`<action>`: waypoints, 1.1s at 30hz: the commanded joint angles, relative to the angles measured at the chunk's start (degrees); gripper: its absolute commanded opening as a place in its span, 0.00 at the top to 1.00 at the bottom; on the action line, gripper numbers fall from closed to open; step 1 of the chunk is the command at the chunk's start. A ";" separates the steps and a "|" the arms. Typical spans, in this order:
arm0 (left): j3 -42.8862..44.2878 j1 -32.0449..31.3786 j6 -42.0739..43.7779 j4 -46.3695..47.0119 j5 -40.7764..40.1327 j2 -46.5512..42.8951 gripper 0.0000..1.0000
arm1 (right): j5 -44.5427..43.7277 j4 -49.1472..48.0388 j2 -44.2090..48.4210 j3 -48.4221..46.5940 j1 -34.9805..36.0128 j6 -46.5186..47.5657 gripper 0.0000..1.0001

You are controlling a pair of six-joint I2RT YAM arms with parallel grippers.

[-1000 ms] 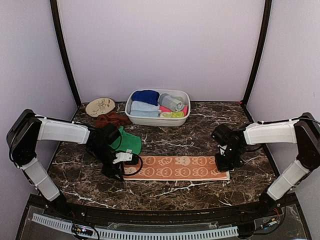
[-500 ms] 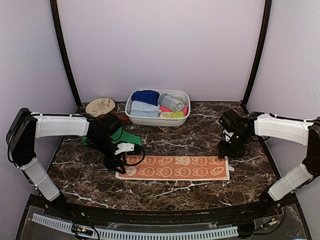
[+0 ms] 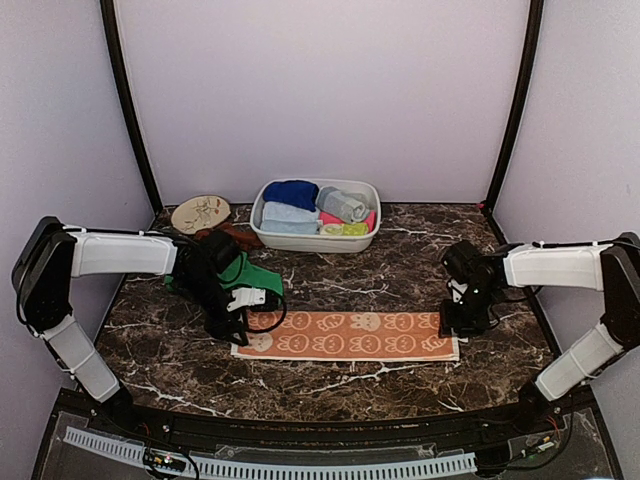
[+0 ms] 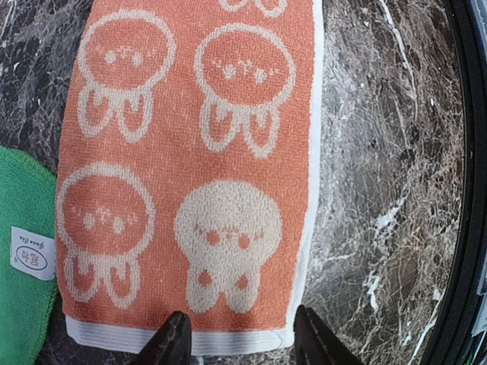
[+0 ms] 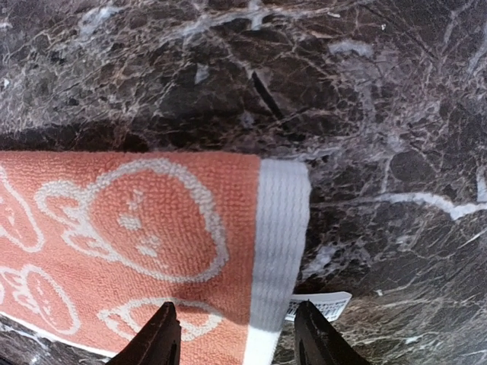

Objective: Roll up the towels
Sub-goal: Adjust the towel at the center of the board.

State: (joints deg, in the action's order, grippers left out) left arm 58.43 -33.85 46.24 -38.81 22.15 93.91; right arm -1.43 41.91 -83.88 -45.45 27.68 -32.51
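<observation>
Marble tabletop (image 3: pixel 400 272): orange towel (image 3: pixel 350 335) flat, left fingers (image 4: pixel 172 344) and right fingers (image 5: pixel 157 339) released above its ends.

Right pincer (image 3: pixel 452 325), shut at right end of orange towel (image 3: pixel 350 335) a second ago, now jaws apart over that end after brief lift toward back. Left pincer (image 3: pixel 228 328) shifted slightly back. Towel's left end still in same place on tabletop (image 3: pixel 380 280).

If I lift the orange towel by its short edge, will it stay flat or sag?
Likely sags: the orange towel lies thin and limp on the table. Its looped pile should grip, not slip. Pushed, it would probably bunch rather than slide.
</observation>
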 commanded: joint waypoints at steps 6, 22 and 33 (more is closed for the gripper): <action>-4.71 0.27 -0.21 6.84 -2.32 0.53 0.56 | 6.24 -6.05 -0.69 2.86 -0.35 -1.57 0.67; -4.82 0.10 -1.85 6.07 4.44 0.11 0.54 | -7.08 6.09 -1.04 -5.04 -0.35 1.54 1.00; -3.37 0.10 -2.21 4.39 6.71 -1.60 0.50 | -10.83 9.06 -2.53 -7.08 -0.35 2.38 0.97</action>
State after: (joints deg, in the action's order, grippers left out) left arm 54.06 -33.87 44.31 -32.49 26.92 94.78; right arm -10.55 49.04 -84.90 -50.26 27.42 -31.33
